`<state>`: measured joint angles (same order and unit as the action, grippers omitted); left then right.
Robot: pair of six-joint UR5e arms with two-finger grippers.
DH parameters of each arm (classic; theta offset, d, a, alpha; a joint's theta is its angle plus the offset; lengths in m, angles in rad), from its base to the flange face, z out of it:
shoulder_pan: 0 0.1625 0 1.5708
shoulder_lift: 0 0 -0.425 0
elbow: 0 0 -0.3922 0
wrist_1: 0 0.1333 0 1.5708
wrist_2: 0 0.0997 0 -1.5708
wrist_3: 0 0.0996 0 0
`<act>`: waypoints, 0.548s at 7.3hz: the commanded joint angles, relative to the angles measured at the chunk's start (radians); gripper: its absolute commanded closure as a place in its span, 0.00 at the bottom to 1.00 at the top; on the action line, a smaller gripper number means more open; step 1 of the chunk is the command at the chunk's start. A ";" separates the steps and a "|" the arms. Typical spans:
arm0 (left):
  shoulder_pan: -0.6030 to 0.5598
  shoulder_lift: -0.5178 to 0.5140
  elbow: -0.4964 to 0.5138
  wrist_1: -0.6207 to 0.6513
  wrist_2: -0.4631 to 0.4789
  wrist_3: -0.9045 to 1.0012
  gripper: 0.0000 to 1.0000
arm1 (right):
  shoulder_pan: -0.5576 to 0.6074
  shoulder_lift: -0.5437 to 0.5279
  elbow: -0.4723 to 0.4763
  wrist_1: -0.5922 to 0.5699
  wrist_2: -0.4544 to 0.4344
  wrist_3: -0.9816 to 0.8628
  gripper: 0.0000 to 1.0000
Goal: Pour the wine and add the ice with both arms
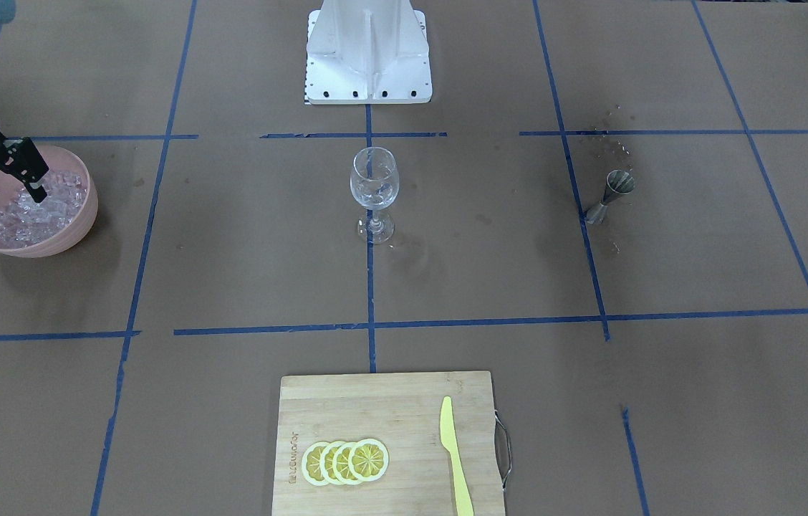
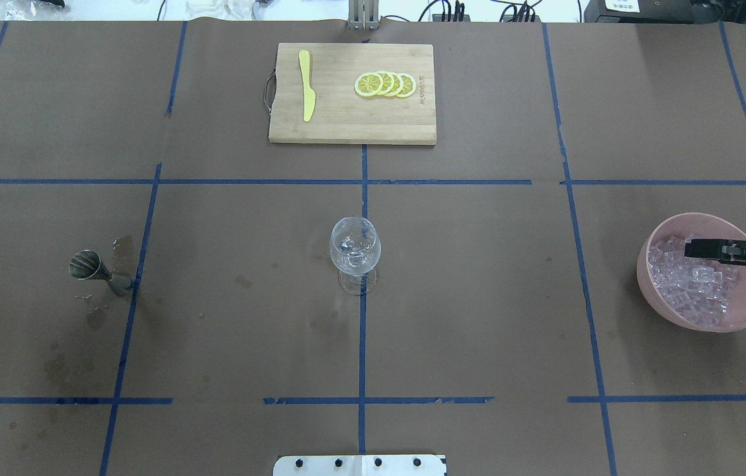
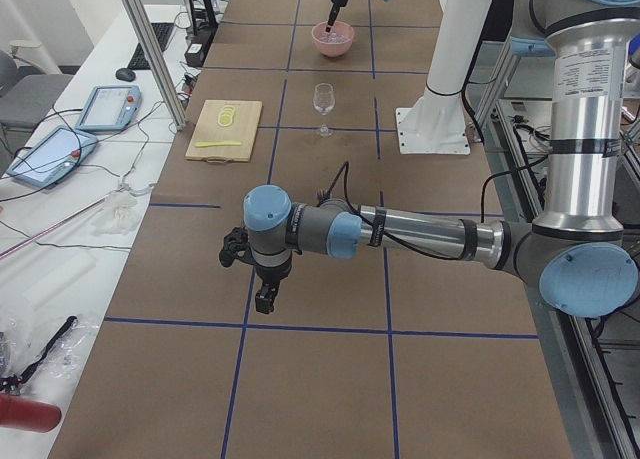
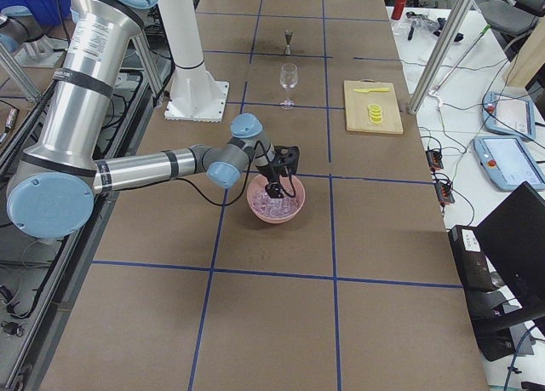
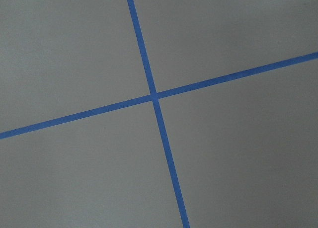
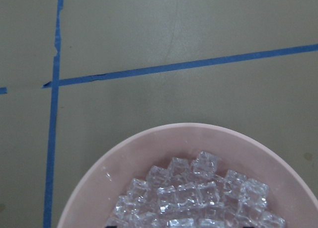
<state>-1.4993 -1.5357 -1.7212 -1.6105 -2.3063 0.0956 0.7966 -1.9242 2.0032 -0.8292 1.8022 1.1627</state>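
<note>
A round pale-pink bowl [image 6: 144, 151] sits at the lower edge, heaped with clear glassy ice chunks [image 6: 194, 190]. Beyond it, blue tape lines [image 6: 174, 66] cross on the brown desk [image 6: 198, 24].

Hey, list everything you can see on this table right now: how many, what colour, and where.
ice: one heap, clear whitish, in the bowl
bowl: one, pink, table's end on the robot's right
wine glass: one, clear, upright at the centre
jigger: one, grey metal, robot's left side
cutting board: one, light wood, edge opposite the robot
lemon slices: four, yellow, overlapping on the board
knife: one, yellow, on the board, apart from the slices
base block: one, white, robot's edge
right tool: one, black, open, fingertips at the ice
left tool: one, black, over bare table; open
</note>
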 commanded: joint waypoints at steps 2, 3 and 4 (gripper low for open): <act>0.001 -0.006 0.006 -0.002 -0.001 0.001 0.00 | -0.048 -0.021 -0.007 0.001 -0.009 0.005 0.19; 0.001 -0.006 0.008 -0.002 -0.001 0.001 0.00 | -0.062 -0.018 -0.009 0.001 -0.014 0.005 0.21; 0.001 -0.007 0.009 -0.002 -0.001 0.001 0.00 | -0.066 -0.013 -0.012 0.001 -0.014 0.005 0.24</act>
<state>-1.4987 -1.5416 -1.7143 -1.6120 -2.3071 0.0966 0.7406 -1.9414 1.9941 -0.8284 1.7902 1.1667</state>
